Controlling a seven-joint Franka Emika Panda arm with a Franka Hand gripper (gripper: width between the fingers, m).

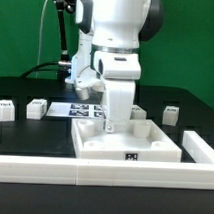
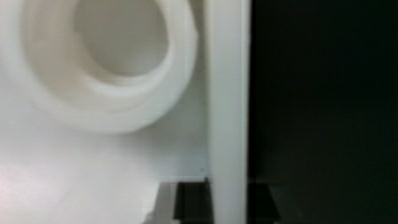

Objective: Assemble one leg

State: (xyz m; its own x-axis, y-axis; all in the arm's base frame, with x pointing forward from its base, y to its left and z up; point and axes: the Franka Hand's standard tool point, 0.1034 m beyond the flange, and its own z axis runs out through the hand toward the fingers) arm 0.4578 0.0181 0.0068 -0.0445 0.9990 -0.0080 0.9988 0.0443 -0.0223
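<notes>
In the exterior view, at its left, the far-left leg (image 1: 5,109) and the second leg (image 1: 37,108) stand upright on the black tabletop (image 1: 29,132), apart from each other and from everything else. Further right, behind the arm, the marker board (image 1: 90,111) lies flat. In the middle the claw (image 1: 112,123) is low over the rear part of the big white tray (image 1: 159,145), which sits close to the low white wall (image 1: 103,177) in front. At the right the right leg (image 1: 172,114) stands alone, near the tray's rear corner.

The wrist view is very blurred. It shows a round raised socket (image 2: 107,60) in the tray's surface and a narrow white strip (image 2: 228,110) beside it that runs toward a dark finger (image 2: 189,205). This strip is the tray's rim. So the claw is pinching something thin.

No leg is seen mounted on the tray, so the work seems to be at an early step, probably the handling at the tray itself. The next move, most likely, is to slide the tray by its rim to the right, into the corner of the white walls.
</notes>
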